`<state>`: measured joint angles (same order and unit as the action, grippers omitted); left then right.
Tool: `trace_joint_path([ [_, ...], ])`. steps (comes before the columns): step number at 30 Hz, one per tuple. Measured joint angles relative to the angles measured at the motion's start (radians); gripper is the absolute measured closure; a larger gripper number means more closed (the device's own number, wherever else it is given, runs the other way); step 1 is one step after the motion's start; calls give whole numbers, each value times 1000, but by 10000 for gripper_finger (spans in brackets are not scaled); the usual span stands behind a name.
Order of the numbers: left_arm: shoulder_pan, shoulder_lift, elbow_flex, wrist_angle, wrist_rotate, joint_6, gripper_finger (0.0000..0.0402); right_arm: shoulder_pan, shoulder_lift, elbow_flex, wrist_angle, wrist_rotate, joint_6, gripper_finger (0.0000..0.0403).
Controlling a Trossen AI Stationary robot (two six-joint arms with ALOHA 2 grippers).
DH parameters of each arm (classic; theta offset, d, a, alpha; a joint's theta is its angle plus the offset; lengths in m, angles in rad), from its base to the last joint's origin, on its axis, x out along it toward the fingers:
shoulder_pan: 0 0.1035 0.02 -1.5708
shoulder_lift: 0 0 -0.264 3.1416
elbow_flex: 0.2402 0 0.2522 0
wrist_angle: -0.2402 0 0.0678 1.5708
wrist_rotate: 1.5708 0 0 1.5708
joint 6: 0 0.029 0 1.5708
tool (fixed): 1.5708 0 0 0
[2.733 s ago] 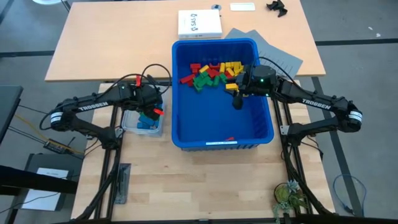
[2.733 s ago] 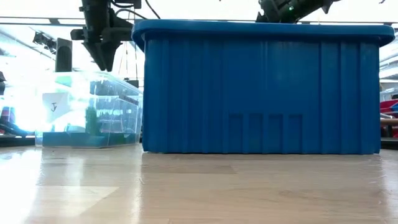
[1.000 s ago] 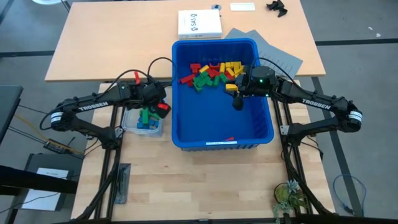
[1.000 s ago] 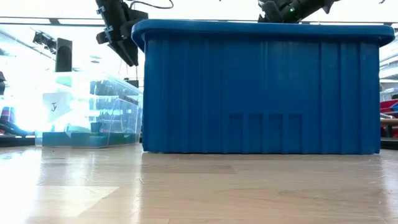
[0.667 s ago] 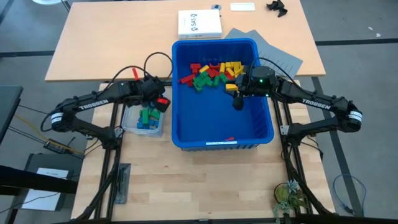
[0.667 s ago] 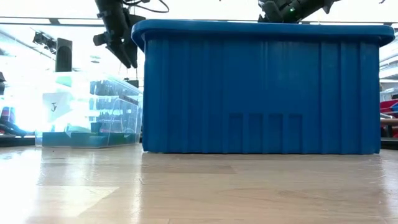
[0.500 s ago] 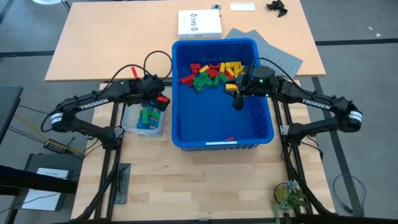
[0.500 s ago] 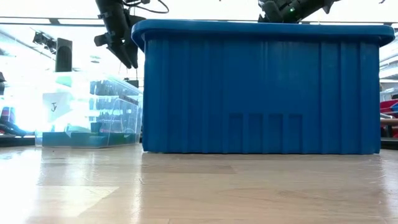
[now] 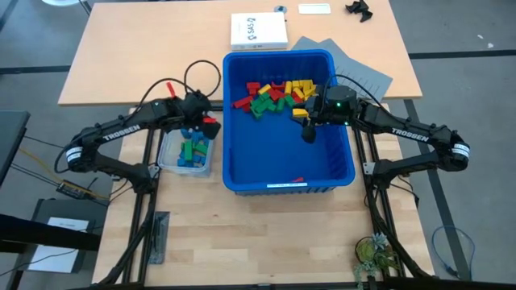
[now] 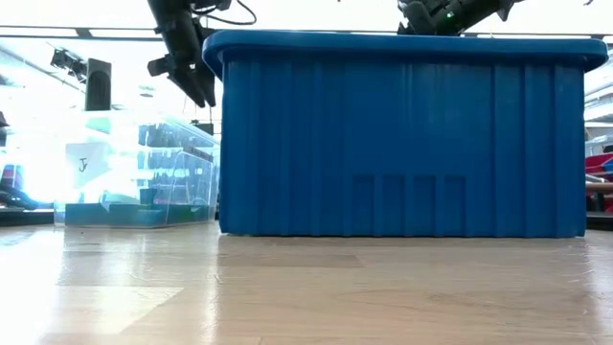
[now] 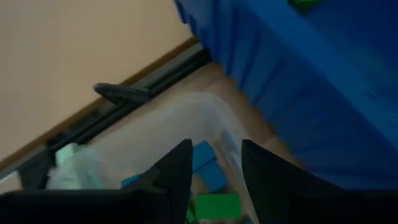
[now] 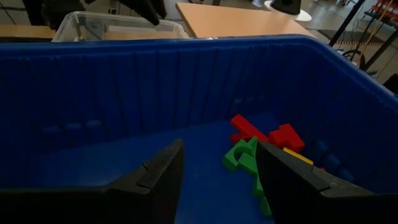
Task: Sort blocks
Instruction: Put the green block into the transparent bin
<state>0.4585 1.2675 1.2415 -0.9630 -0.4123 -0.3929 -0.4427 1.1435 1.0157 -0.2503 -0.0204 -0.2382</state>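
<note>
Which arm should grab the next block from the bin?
Right, I'd say: the right gripper hangs inside the blue bin with jaws open near the blocks; the left gripper is over the clear tub.

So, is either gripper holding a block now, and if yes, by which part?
No. The left gripper is open and empty above the clear tub. The right gripper is open and empty inside the blue bin.

Backlit glare in low view; blurred left wrist view
</note>
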Motion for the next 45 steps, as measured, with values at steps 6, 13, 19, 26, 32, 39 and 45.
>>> trace_joint_path([
  [6,27,0,0,6,-43,44,254,0,0,0,0,0,0,206],
  [13,24,0,1,92,15,151,254,0,0,0,0,0,-1,207],
  [19,61,0,1,112,-30,140,254,0,0,0,-4,0,-1,208],
  [26,77,0,1,165,-35,180,254,-3,0,0,-8,0,-1,207],
  [32,69,0,0,238,83,282,254,-5,0,0,-8,0,-1,206],
  [39,95,0,13,267,76,264,254,-5,0,0,-21,0,-1,206],
  [45,99,0,47,327,70,348,254,-5,0,0,-23,0,-1,206],
])
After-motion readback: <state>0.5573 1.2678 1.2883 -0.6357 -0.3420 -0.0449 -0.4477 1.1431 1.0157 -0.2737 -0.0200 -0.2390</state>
